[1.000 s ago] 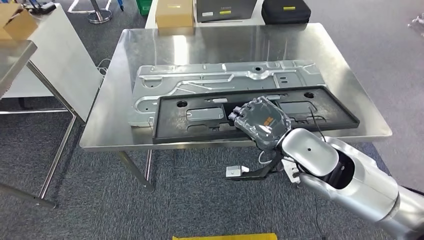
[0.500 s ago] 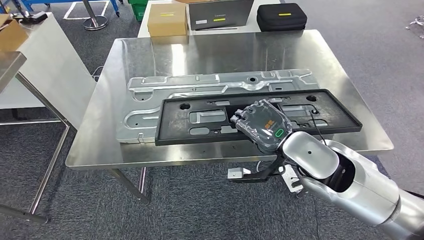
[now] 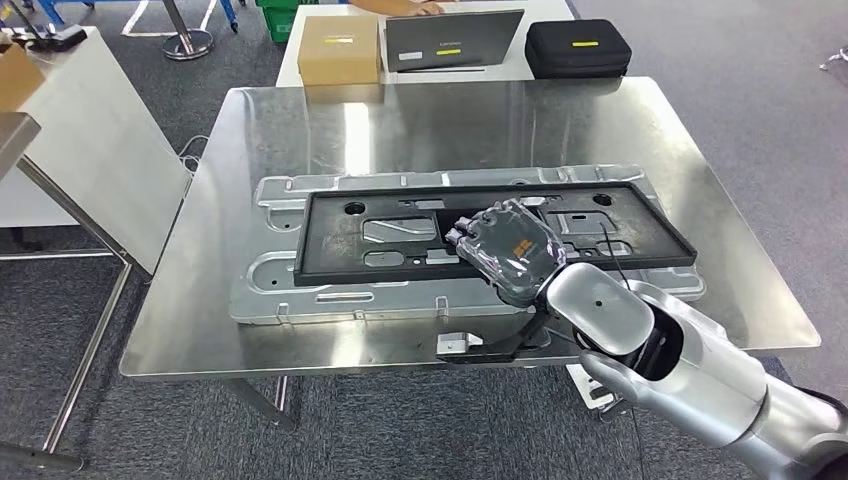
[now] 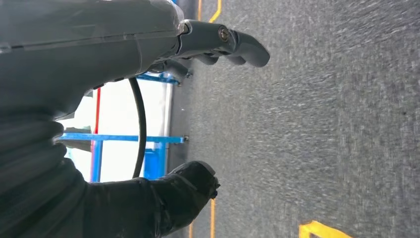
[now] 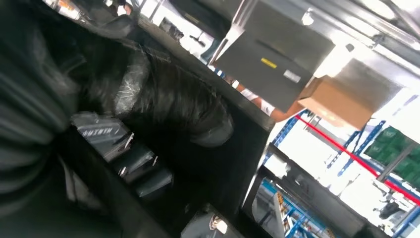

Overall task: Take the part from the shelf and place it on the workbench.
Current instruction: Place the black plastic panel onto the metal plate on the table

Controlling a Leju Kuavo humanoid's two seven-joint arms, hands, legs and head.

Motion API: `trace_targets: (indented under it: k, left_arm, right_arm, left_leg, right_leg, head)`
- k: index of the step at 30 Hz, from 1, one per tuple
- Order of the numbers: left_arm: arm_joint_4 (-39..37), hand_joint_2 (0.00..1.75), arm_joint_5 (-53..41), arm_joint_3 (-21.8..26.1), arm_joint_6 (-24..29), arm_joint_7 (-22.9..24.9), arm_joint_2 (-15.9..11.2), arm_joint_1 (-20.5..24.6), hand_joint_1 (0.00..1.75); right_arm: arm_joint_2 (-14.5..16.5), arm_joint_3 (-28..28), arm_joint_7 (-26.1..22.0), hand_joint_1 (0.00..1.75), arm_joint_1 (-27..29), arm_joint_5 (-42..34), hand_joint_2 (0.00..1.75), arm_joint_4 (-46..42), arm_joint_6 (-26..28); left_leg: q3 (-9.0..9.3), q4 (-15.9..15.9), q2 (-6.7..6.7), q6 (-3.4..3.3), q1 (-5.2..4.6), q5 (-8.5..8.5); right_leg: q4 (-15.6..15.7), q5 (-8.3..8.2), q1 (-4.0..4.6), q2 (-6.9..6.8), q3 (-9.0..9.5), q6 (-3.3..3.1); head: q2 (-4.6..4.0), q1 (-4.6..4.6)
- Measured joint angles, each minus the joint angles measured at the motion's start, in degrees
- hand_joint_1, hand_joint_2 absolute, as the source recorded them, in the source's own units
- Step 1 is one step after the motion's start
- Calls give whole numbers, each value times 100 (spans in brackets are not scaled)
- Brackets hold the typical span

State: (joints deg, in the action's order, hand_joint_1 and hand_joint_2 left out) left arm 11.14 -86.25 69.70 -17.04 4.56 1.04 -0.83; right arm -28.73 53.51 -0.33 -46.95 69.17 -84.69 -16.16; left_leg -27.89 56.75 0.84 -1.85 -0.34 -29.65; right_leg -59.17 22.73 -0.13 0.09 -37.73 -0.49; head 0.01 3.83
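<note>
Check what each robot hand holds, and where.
Right robot hand grips the black plastic panel at its near long edge, around mid-length. Left robot hand holds nothing.

The part (image 3: 480, 225) lies lengthwise over the metal panel (image 3: 270, 285) on the workbench (image 3: 300, 130), the right hand (image 3: 505, 248) on its near edge. Behind the workbench sit a box (image 3: 339, 48), probably a laptop (image 3: 452, 40), and a case (image 3: 578, 47).

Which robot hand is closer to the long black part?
Right. The right hand grips the long black part over the workbench. The left hand hangs open above the grey floor, away from it.
</note>
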Motion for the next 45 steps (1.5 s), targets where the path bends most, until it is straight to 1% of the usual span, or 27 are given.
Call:
trace_targets:
  k: [1, 2, 3, 4, 6, 8, 9, 10, 11, 13, 14, 15, 17, 18, 19, 21, 24, 27, 28, 30, 32, 33, 36, 37, 38, 39, 45]
  left_arm:
    - [1, 175, 0, -1, -1, -3, 2, 5, 0]
    - [1, 175, 0, -1, 0, -10, 0, 12, 0]
    - [1, 175, 0, -3, 3, -23, 1, 21, 0]
    - [1, 175, 0, -5, 7, -35, 2, 31, 0]
    - [2, 175, 0, -10, 25, -52, -2, 39, 0]
    - [4, 175, 0, -13, 45, -60, -10, 28, 0]
    - [5, 175, 0, -13, 50, -63, -13, 22, 0]
    - [5, 175, 0, -13, 53, -70, -13, 16, 0]
    - [5, 175, 1, -13, 52, -76, -14, 12, 0]
    - [5, 175, 7, -13, 33, -77, -15, 4, 0]
    - [5, 175, 11, -13, 15, -54, -15, 3, 0]
    - [5, 175, 15, -13, -7, -19, -15, 3, 0]
    - [5, 175, 16, -13, -47, 75, -13, 11, 0]
    - [5, 175, 15, -13, -67, 132, -10, 17, 0]
    - [5, 175, 14, -13, -84, 187, -8, 24, 0]
    - [5, 175, 12, -13, -103, 292, -1, 40, 0]
    - [5, 175, 7, -13, -104, 407, 9, 55, 0]
    - [5, 175, 4, -13, -102, 471, 11, 65, 0]
    - [5, 175, 4, -13, -102, 487, 11, 67, 0]
    - [5, 87, 4, -13, -96, 528, 11, 70, 0]
    - [5, 0, 4, -13, -83, 558, 9, 75, 0]
    - [5, 0, 4, -13, -77, 566, 7, 76, 0]
    - [5, 0, 3, -13, -71, 579, 3, 76, 0]
    - [5, 0, 2, -13, -71, 583, 3, 76, 0]
    - [5, 0, 2, -13, -71, 585, 3, 76, 0]
    - [5, 0, 2, -13, -71, 585, 2, 76, 0]
    - [5, 0, 2, -13, -60, 592, 1, 75, 0]
  right_arm:
    - [32, -8, 20, 175, -9, 11, 175, 24, 4]
    - [63, -24, 44, 175, -27, 26, 175, 57, 5]
    - [103, -51, 69, 175, -48, 45, 175, 116, 11]
    - [152, -84, 91, 175, -66, 64, 175, 195, 23]
    - [271, -148, 119, 175, -68, 92, 175, 415, 71]
    - [398, -192, 107, 175, -13, 102, 175, 676, 127]
    - [447, -213, 84, 175, 31, 105, 175, 793, 151]
    - [497, -239, 54, 175, 81, 110, 175, 908, 174]
    - [537, -267, 22, 175, 122, 117, 175, 997, 196]
    - [626, -311, -32, 175, 174, 133, 175, 1161, 235]
    - [669, -323, -54, 175, 187, 140, 175, 1236, 258]
    - [708, -329, -78, 175, 205, 145, 175, 1314, 281]
    - [772, -337, -124, 175, 236, 149, 175, 1450, 322]
    - [800, -344, -146, 131, 256, 152, 131, 1512, 340]
    - [826, -352, -163, 87, 264, 156, 87, 1566, 366]
    - [889, -365, -175, 0, 273, 178, 0, 1693, 415]
    - [976, -368, -165, 0, 281, 199, 0, 1819, 453]
    - [1053, -370, -159, 0, 291, 202, 0, 1893, 467]
    - [1070, -373, -159, 0, 294, 202, 0, 1916, 468]
    - [1099, -381, -158, 0, 296, 203, 0, 1958, 469]
    - [1129, -388, -156, 0, 301, 210, 0, 1998, 469]
    - [1143, -390, -155, 0, 305, 216, 0, 2015, 468]
    - [1178, -392, -153, 0, 322, 238, 0, 2056, 468]
    - [1187, -392, -153, 0, 327, 244, 0, 2065, 468]
    - [1195, -392, -153, 0, 332, 248, 0, 2075, 468]
    - [1203, -393, -153, 0, 335, 251, 0, 2084, 468]
    - [1233, -395, -148, 0, 342, 261, 0, 2121, 464]
  left_leg:
    - [16, 11, 2, 31, 4, -15]
    - [-1, 53, -4, 55, 11, -21]
    - [-40, 177, -13, 82, 17, -1]
    - [-135, 368, -24, 110, 24, 13]
    - [-520, 1011, -41, 187, 53, -64]
    - [-1002, 1582, -45, 256, 92, -338]
    - [-1154, 1662, -47, 278, 110, -426]
    - [-1241, 1590, -49, 293, 127, -418]
    - [-1219, 1312, -51, 299, 140, -236]
    - [-1070, 570, -53, 286, 147, 368]
    - [-1003, 307, -56, 261, 137, 595]
    - [-975, 184, -53, 226, 123, 727]
    - [-961, 166, -45, 149, 97, 757]
    - [-944, 141, -38, 135, 96, 785]
    - [-915, 104, -34, 134, 105, 795]
    - [-853, 40, -24, 140, 122, 800]
    - [-835, 37, -9, 103, 112, 750]
    - [-830, 40, -7, 75, 86, 722]
    - [-828, 41, -7, 66, 79, 715]
    - [-822, 42, -9, 52, 69, 709]
    - [-819, 43, -10, 44, 62, 709]
    - [-818, 44, -10, 40, 59, 711]
    - [-819, 48, -11, 32, 50, 717]
    - [-819, 50, -11, 30, 48, 718]
    - [-818, 51, -11, 30, 48, 719]
    - [-817, 52, -11, 30, 48, 720]
    - [-808, 52, -12, 31, 51, 721]
  right_leg:
    - [16, 45, 22, 5, 25, -33]
    - [28, 52, 16, 15, 70, -70]
    - [58, 79, 9, 20, 126, -107]
    - [83, 105, -2, 17, 195, -140]
    - [120, 184, -20, 10, 335, -188]
    - [124, 284, -34, 7, 469, -195]
    - [124, 335, -43, 7, 540, -185]
    - [122, 391, -53, 6, 617, -170]
    - [120, 448, -63, 6, 692, -150]
    - [102, 564, -78, 12, 816, -97]
    - [90, 613, -76, 22, 845, -60]
    - [85, 654, -72, 30, 856, -19]
    - [122, 692, -64, 39, 875, 61]
    - [147, 691, -63, 34, 906, 83]
    - [171, 669, -61, 31, 933, 75]
    - [203, 631, -58, 28, 974, 20]
    - [267, 652, -60, 22, 1015, -57]
    - [360, 728, -66, 11, 1074, -191]
    - [374, 740, -68, 7, 1083, -218]
    - [377, 738, -73, 2, 1087, -221]
    - [381, 730, -79, 1, 1088, -189]
    - [385, 724, -84, 0, 1089, -150]
    - [395, 711, -109, -3, 1092, 52]
    - [396, 709, -114, -3, 1093, 100]
    - [395, 709, -117, -3, 1093, 123]
    - [394, 708, -116, -3, 1093, 129]
    - [380, 714, -113, -3, 1095, 141]
  head:
    - [1, 3]
    - [1, 2]
    - [1, 2]
    - [1, 6]
    - [1, 11]
    - [0, 13]
    - [0, 14]
    - [-1, 14]
    - [0, 14]
    - [-1, 12]
    - [-1, 13]
    - [-1, 11]
    - [-1, 11]
    - [-1, 8]
    - [-1, 6]
    - [0, 2]
    - [1, 3]
    - [0, 3]
    - [0, 3]
    - [-1, 3]
    - [-1, 3]
    - [-1, 3]
    - [-1, 4]
    - [-1, 4]
    - [-1, 4]
    - [-1, 4]
    - [-1, 4]
